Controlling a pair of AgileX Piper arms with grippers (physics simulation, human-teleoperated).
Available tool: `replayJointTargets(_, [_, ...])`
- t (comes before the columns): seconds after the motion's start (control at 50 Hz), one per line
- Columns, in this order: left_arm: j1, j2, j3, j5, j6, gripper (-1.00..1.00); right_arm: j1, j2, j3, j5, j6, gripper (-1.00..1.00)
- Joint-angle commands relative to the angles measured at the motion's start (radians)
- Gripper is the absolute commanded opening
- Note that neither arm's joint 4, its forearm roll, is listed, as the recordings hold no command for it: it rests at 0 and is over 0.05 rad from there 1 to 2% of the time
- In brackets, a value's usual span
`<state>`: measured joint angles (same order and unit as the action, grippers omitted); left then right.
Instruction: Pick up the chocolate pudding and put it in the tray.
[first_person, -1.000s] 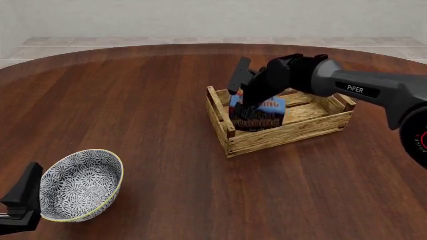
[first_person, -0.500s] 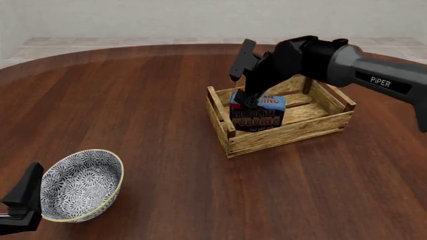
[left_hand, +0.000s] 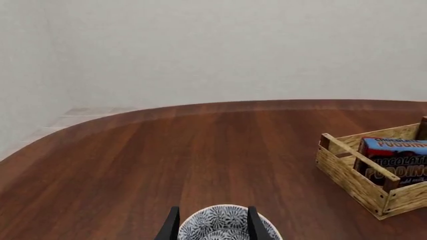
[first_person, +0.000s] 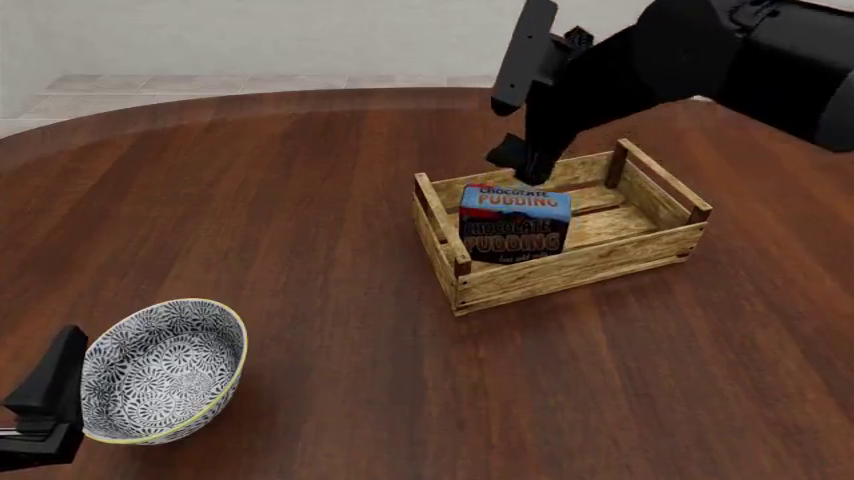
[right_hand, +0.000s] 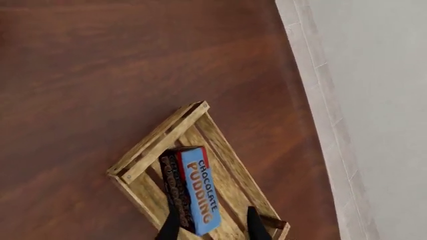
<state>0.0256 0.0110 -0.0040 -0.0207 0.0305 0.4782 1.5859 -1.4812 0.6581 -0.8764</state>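
The chocolate pudding (first_person: 514, 222) stands on its edge inside the tray (first_person: 574, 270), against its left end, blue top up and brown front facing me. My right gripper (first_person: 518, 160) hangs open above the box, apart from it and holding nothing. In the right wrist view the chocolate pudding (right_hand: 193, 187) lies below the open right gripper (right_hand: 212, 226), inside the tray (right_hand: 160, 137). My left gripper (first_person: 60, 365) rests open at the table's near left. The left wrist view shows the tray (left_hand: 347, 172) with the chocolate pudding (left_hand: 393, 159) far off.
A grey-white patterned bowl (first_person: 163, 368) with a yellow rim sits just right of my left gripper; the same bowl (left_hand: 223, 226) shows between the left fingers (left_hand: 171, 227). The round wooden table (first_person: 267, 200) curves away at the back, with pale floor tiles beyond.
My right gripper has let go of the pudding and risen up and back from the tray. The box stays standing in the tray. The left arm has not moved.
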Motion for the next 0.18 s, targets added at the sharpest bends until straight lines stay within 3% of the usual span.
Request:
replayJointTargets(0.02, [-0.002,-0.007,0.0,0.002,-0.001,1.0,0.045,-0.22,0.128,0.02,-0.073,1.0])
replayJointTargets(0.18, [-0.008,-0.01,0.0,0.003,-0.001,1.0,0.064,-0.363,0.264,-0.01,-0.125,1.0])
